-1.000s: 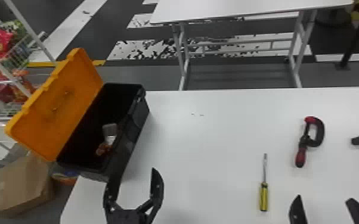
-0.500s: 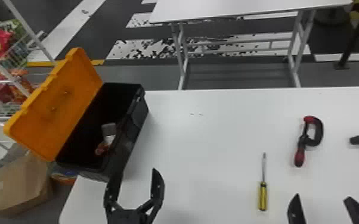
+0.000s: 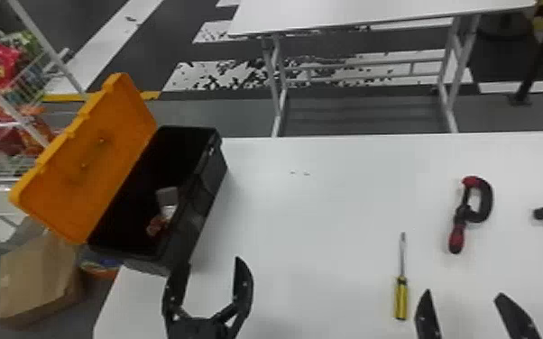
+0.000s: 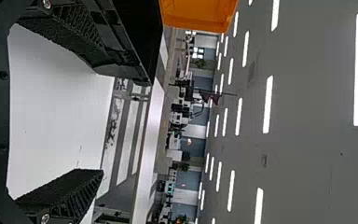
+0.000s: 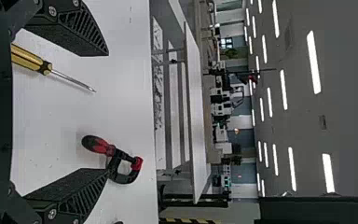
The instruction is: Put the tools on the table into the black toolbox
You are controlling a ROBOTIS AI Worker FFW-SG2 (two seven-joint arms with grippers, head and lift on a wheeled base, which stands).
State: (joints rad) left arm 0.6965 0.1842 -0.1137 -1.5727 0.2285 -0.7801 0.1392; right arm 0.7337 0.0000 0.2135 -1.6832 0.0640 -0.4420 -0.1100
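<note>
We have the left gripper (image 3: 211, 262) beside the black toolbox (image 3: 202, 198), fingers open. Our right gripper (image 3: 462, 293), fingers also open, is near the screwdriver (image 3: 401, 297) on the desk (image 3: 320, 234).

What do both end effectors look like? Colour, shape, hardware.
Left end effector and right end effector match: black, two flat fingers each, tapering to pointed tips. Wrist views show ribbed sides, grainy inner faces and round silver screw heads near the finger bases.
</note>
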